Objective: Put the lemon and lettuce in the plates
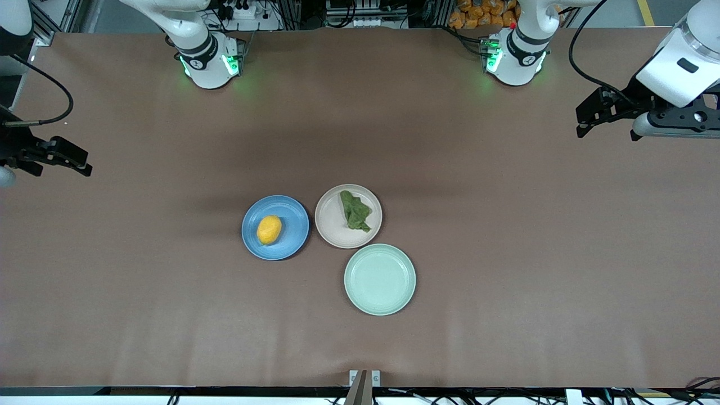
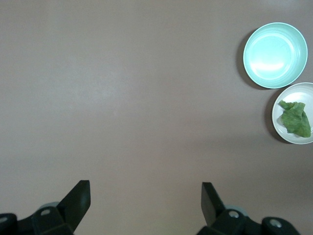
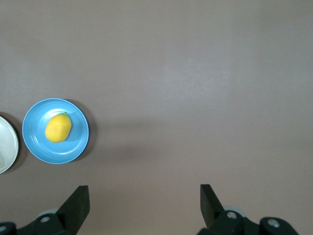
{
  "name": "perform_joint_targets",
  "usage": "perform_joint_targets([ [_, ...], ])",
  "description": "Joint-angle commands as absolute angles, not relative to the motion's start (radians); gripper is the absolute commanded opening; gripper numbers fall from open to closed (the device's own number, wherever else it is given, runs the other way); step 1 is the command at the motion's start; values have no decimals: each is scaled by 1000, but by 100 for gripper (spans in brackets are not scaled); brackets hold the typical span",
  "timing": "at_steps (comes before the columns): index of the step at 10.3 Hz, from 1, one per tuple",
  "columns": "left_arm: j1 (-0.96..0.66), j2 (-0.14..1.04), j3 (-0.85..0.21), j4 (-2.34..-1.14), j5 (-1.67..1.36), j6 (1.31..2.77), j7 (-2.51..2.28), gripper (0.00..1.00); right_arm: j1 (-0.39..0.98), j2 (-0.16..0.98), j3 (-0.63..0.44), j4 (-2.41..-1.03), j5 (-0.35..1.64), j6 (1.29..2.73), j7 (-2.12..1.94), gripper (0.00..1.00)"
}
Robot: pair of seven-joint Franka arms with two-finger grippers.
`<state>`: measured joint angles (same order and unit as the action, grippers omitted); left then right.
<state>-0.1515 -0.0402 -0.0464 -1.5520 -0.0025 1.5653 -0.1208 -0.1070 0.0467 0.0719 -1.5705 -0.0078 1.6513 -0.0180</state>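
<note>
The yellow-orange lemon [image 1: 269, 229] lies in the blue plate [image 1: 292, 212] near the table's middle; both show in the right wrist view, lemon [image 3: 58, 128] in plate [image 3: 78, 142]. The dark green lettuce [image 1: 355, 211] lies in the beige-pink plate [image 1: 329, 225] beside it, toward the left arm's end; in the left wrist view the lettuce [image 2: 295, 118] sits in that plate [image 2: 303, 89]. My left gripper [image 1: 585, 121] is open and empty, raised over the left arm's end of the table. My right gripper [image 1: 79, 163] is open and empty over the right arm's end.
An empty pale mint-green plate [image 1: 379, 279] sits nearer the front camera than the beige-pink plate, touching it; it shows in the left wrist view [image 2: 275, 55]. The brown table [image 1: 506, 253] is bare around the plates. A small bracket [image 1: 364, 378] sits at the front edge.
</note>
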Motion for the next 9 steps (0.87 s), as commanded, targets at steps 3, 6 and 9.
perform_joint_targets([
  [3,-150,-35,-51,-1523,-17,1542,-146,100,-104,60,68,-1543,-14,1643,-21,100],
  [6,-156,-37,-58,-1526,-18,1540,-176,100,-103,60,67,-1545,-14,1641,-21,100],
  [9,-160,-35,-60,-1526,-18,1540,-175,100,-104,60,67,-1545,-12,1640,-21,100],
])
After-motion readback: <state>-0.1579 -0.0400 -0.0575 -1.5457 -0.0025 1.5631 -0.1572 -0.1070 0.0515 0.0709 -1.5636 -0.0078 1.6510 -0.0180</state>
